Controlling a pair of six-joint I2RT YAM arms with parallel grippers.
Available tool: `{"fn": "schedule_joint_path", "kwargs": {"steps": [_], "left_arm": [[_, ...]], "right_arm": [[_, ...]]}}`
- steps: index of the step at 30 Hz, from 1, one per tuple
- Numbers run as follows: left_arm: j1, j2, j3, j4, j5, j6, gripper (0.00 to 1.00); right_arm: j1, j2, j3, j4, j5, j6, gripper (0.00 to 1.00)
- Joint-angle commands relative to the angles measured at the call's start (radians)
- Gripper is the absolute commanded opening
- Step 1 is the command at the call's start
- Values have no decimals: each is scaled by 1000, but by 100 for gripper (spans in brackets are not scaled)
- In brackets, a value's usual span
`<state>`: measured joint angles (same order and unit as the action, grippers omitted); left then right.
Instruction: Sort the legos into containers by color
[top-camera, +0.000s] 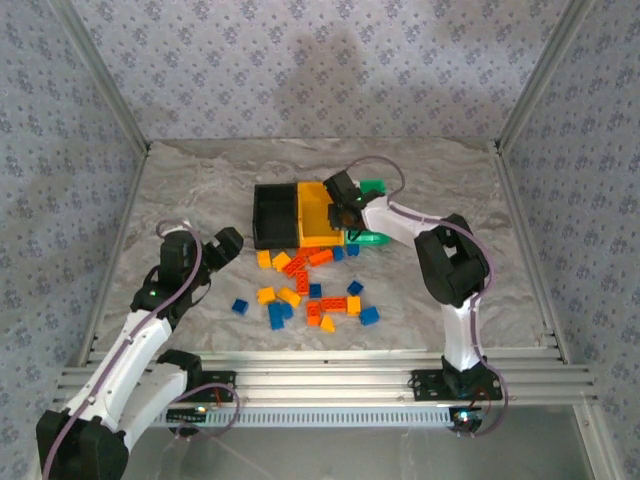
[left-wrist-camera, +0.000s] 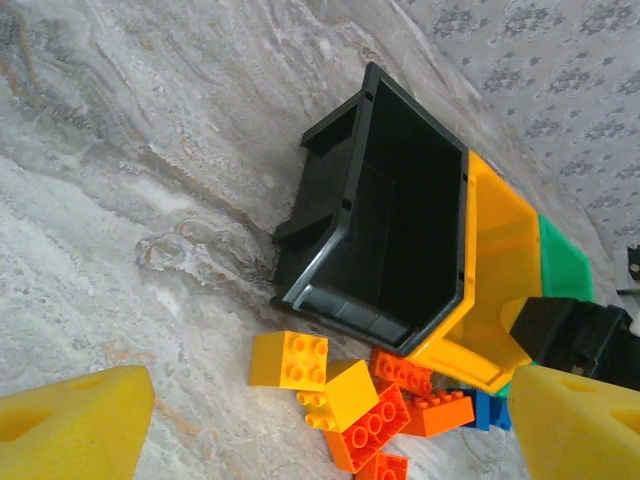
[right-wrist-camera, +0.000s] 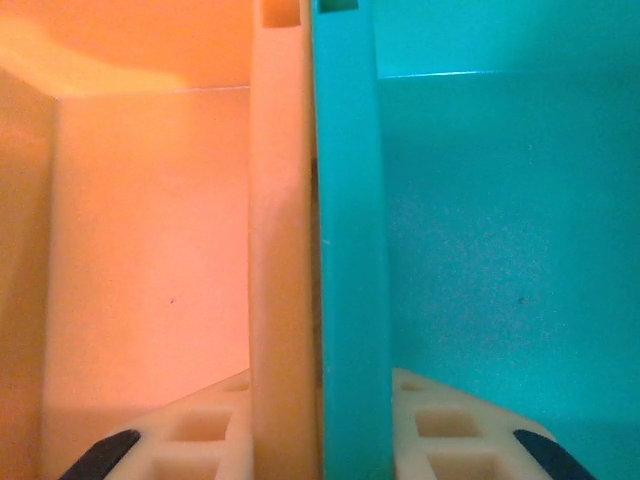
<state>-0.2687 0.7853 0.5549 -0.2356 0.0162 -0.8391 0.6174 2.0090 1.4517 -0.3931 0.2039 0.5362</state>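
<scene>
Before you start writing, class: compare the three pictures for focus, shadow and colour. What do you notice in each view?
Top external: even light, with a soft dark shadow on the back wall. Left wrist: the yellow fingers are blurred, and the black bin is sharp but dark inside. Right wrist: very close and soft, so the green bin looks teal and the yellow-orange bin looks pale.

Green bin (top-camera: 373, 186) mostly under right gripper (top-camera: 349, 220)
</scene>
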Motion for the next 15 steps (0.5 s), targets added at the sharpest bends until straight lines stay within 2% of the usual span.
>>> {"fn": "schedule_joint_path", "kwargs": {"steps": [1, 15], "left_arm": [[-1, -16, -9, -11, -16, 6, 92], [-1, -12, -22, 2, -30, 14, 92]], "right_arm": [[40, 1, -81, -90, -10, 69, 0], [-4, 14, 9, -141, -7, 51, 0]]}}
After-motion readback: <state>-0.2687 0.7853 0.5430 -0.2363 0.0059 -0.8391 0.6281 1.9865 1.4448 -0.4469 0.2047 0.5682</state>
